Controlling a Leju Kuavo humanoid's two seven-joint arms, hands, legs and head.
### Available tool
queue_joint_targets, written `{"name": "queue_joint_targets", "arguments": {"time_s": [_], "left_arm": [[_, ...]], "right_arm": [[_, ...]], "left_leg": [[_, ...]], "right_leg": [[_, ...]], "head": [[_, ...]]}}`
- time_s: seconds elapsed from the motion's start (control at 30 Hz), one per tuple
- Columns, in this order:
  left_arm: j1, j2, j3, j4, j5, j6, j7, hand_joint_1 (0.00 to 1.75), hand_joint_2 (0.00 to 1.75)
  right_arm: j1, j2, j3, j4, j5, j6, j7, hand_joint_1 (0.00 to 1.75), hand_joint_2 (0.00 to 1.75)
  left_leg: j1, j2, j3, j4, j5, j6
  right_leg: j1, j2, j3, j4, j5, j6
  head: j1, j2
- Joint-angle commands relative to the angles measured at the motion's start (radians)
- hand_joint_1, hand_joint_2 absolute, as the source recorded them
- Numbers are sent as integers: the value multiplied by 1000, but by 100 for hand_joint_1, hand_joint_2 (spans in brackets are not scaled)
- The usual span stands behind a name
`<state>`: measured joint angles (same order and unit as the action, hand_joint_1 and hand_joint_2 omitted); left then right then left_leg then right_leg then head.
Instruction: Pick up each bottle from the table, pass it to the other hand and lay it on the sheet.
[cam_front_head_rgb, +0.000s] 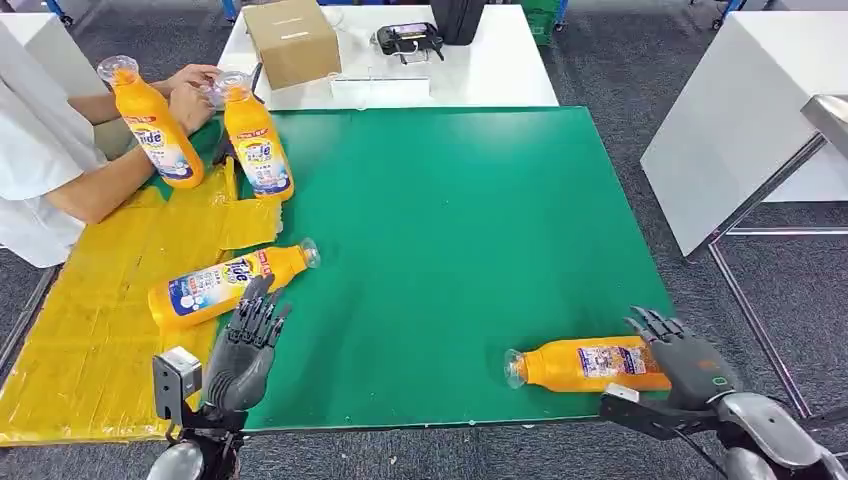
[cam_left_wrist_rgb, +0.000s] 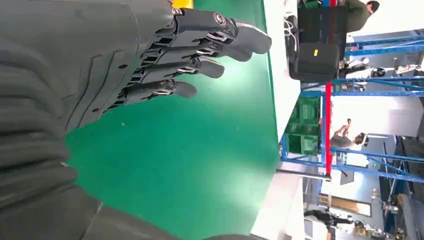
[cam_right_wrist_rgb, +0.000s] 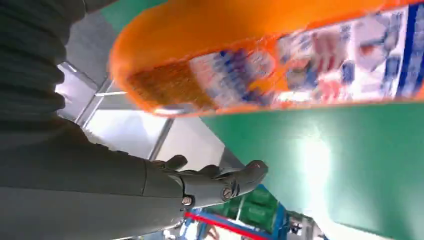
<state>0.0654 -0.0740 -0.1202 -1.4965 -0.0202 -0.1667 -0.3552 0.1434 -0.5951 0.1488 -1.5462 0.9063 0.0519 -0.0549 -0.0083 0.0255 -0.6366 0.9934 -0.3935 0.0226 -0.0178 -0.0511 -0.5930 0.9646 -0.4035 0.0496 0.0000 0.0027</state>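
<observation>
You have four orange bottles (cam_front_head_rgb: 587, 364) with blue-and-white labels and clear caps, a green table (cam_front_head_rgb: 450, 220), a yellow sheet (cam_front_head_rgb: 90, 340), a brown cardboard box (cam_front_head_rgb: 291, 40), and dark grey hands (cam_front_head_rgb: 245, 345).

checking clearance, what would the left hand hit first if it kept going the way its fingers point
Probably not the lying bottle on the yellow sheet: the left hand points out over it, fingertips well above it. Exact height above it is unclear.

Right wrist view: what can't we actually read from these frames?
- Bottle on the green mat: right wrist view, label blurred, cap end cut by the edge.
- Right robot hand: head view, it hides the bottle's base; touching or not, cannot tell.
- Bottle on the yellow sheet: head view, left robot hand covers part of its side.
</observation>
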Motion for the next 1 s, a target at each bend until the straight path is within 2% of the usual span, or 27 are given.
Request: {"name": "queue_joint_targets", "arguments": {"time_s": [0.03, 0.23, 0.27, 0.33, 0.37, 0.4, 0.47, 0.53, 0.67, 0.87, 0.93, 1.0], "left_arm": [[-36, -5, -26, 68, 5, 4, 9, 0, 175], [-46, -10, -36, 71, 13, 3, 16, 0, 175], [-49, -10, -37, 73, 14, 3, 17, 0, 175], [-54, -11, -39, 78, 17, 1, 18, 0, 175], [-59, -11, -41, 83, 18, 1, 18, 0, 175], [-64, -11, -44, 87, 18, 0, 18, 0, 175], [-67, -11, -46, 88, 18, 0, 18, 0, 175], [-70, -10, -48, 92, 22, -1, 19, 0, 175], [-85, -9, -52, 114, 27, 0, 20, 0, 175], [-84, -8, -50, 114, 28, 1, 20, 0, 175], [-83, -8, -50, 113, 29, 1, 20, 0, 175], [-80, -8, -49, 108, 30, 2, 20, 0, 175]], "right_arm": [[-116, 98, 107, 186, 48, -19, 29, 0, 175], [-267, 223, 180, 398, 194, -101, 63, 0, 175], [-283, 237, 188, 421, 206, -111, 67, 0, 175], [-308, 259, 200, 460, 211, -106, 70, 0, 175], [-322, 264, 212, 486, 216, -97, 70, 63, 175], [-334, 266, 222, 513, 221, -89, 72, 164, 175], [-342, 265, 230, 538, 225, -88, 74, 164, 175], [-351, 260, 241, 563, 226, -83, 75, 175, 175], [-375, 242, 268, 629, 233, -58, 87, 175, 175], [-378, 239, 268, 630, 232, -56, 86, 175, 175], [-378, 239, 270, 625, 231, -55, 86, 175, 175], [-380, 245, 258, 607, 206, -64, 78, 175, 175]], "left_leg": [[3, -1, 8, -2, -3, -2], [3, 3, 9, -2, -3, -2], [2, 2, 4, -2, -1, -1], [4, 4, 10, -2, -3, -3], [4, 3, 10, -2, -2, -3], [3, 3, 7, -2, -1, -2], [3, 2, 8, -2, -1, -2], [3, 1, 9, -1, -1, -2], [3, 0, 10, -2, 0, -1], [3, -2, 14, -2, 0, -2], [2, 0, 14, -1, -1, -1], [3, -1, 17, -1, -2, -2]], "right_leg": [[2, 5, 9, -3, -2, -3], [2, 10, 10, -4, 0, -3], [2, 5, 4, -3, 1, -1], [3, 10, 10, -4, 0, -3], [3, 10, 10, -4, 0, -3], [2, 7, 6, -3, 1, -2], [2, 7, 7, -3, 0, -2], [2, 6, 8, -3, 0, -3], [2, 5, 10, -3, 0, -2], [2, 3, 13, -3, 0, -3], [1, 3, 4, -2, -2, -4], [2, 3, 7, -3, -3, -5]], "head": [[0, 0], [0, 0], [0, 0], [0, 0], [0, 0], [0, 0], [0, 0], [1, 0], [1, 0], [1, 0], [1, 0], [1, 0]]}}
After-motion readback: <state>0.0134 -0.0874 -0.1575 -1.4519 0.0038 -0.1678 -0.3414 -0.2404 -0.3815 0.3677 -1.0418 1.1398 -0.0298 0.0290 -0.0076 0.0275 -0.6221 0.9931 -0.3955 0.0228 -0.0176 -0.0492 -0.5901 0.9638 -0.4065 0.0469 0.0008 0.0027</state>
